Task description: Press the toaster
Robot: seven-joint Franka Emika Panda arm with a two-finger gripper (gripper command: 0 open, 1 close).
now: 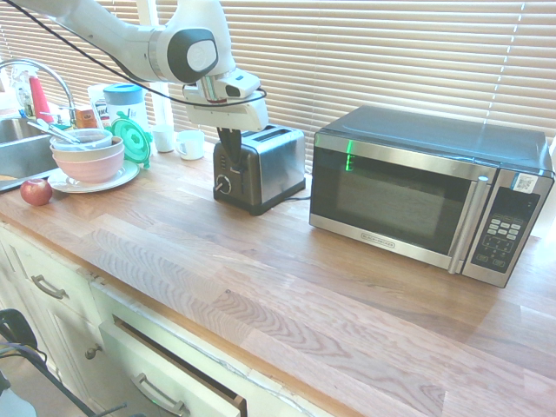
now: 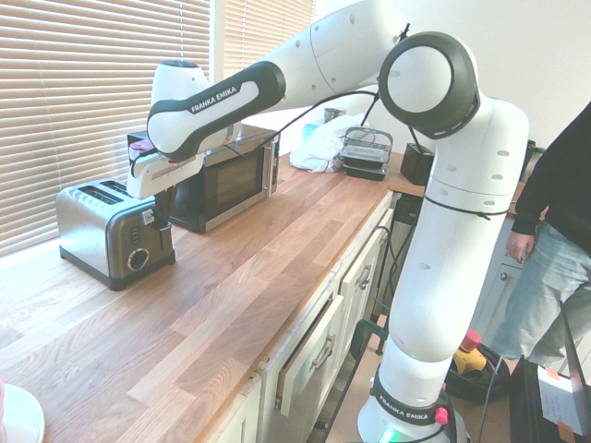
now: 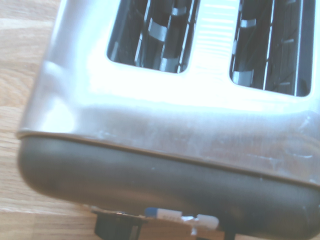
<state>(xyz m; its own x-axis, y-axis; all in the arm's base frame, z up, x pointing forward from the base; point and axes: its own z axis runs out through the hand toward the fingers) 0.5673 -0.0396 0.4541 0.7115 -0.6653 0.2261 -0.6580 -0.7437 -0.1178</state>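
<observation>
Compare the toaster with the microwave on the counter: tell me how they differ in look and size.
The toaster is much the smaller; the microwave is far wider and taller. The toaster has two open slots on top, while the microwave has a dark glass door on its front. The toaster's black end panel carries a round knob; the microwave has a keypad panel beside its door. Both are brushed steel with black parts and stand side by side on the wooden counter.

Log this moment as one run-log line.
task: press toaster | gripper: jaws shut, pointing steeply down at black end panel of toaster | lever contact: cannot tell | toaster: upright on counter, beside microwave
</observation>
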